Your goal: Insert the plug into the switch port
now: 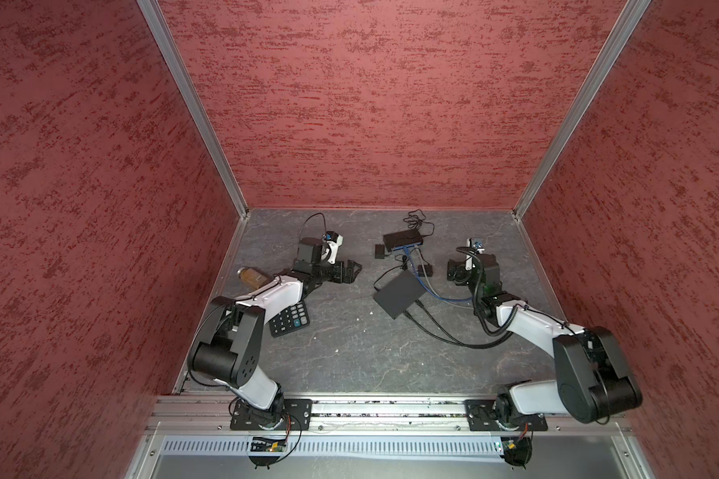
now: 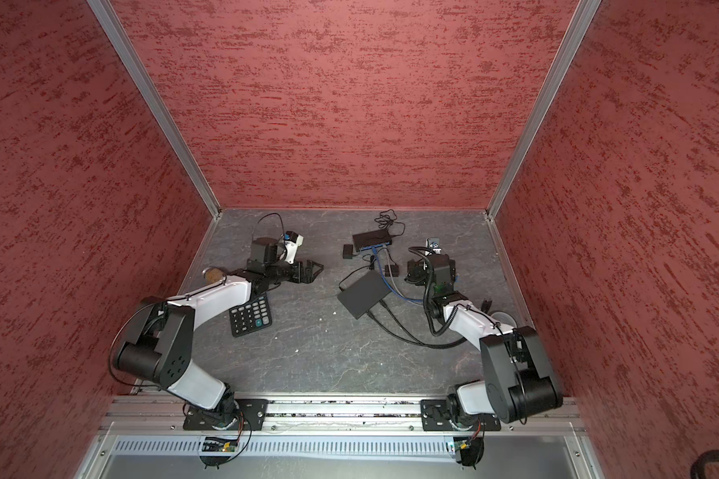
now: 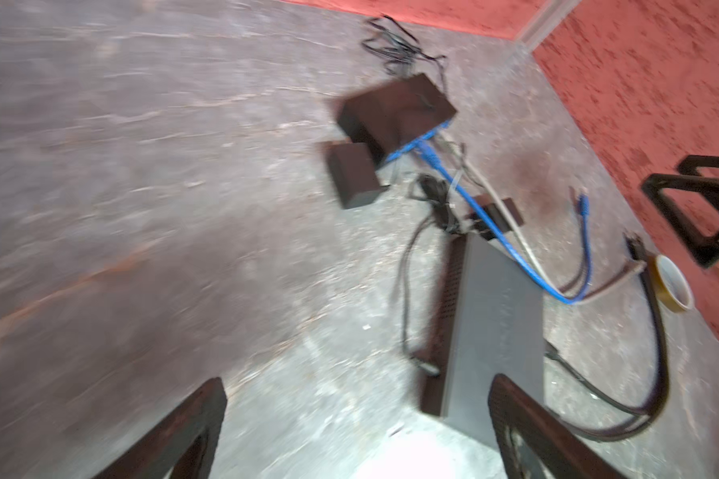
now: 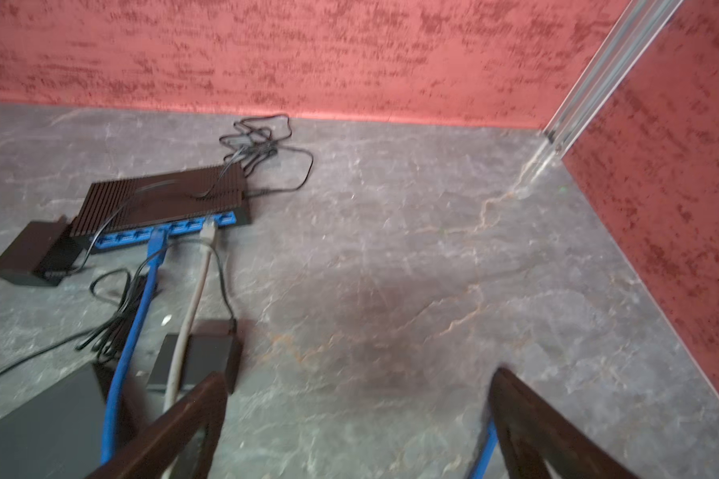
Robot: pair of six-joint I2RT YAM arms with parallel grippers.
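Note:
The black switch [image 1: 403,238] [image 4: 162,199] lies at the back of the table, its row of blue ports facing the front. A blue plug [image 4: 158,242] sits in one port and a white plug [image 4: 208,229] in another. The blue cable [image 3: 494,232] loops round to a loose blue end [image 3: 582,205] on the table beside my right gripper. My left gripper [image 1: 351,271] [image 3: 355,385] is open and empty, left of the switch. My right gripper [image 1: 453,274] [image 4: 360,377] is open and empty, to the switch's right and nearer the front.
A flat grey box [image 1: 399,295] with black cables lies in front of the switch. Small black adapters [image 1: 379,251] [image 1: 425,271] sit beside it. A calculator [image 1: 289,319] and a brown bottle [image 1: 252,275] lie by the left arm. A tape roll [image 3: 673,282] sits near the right wall.

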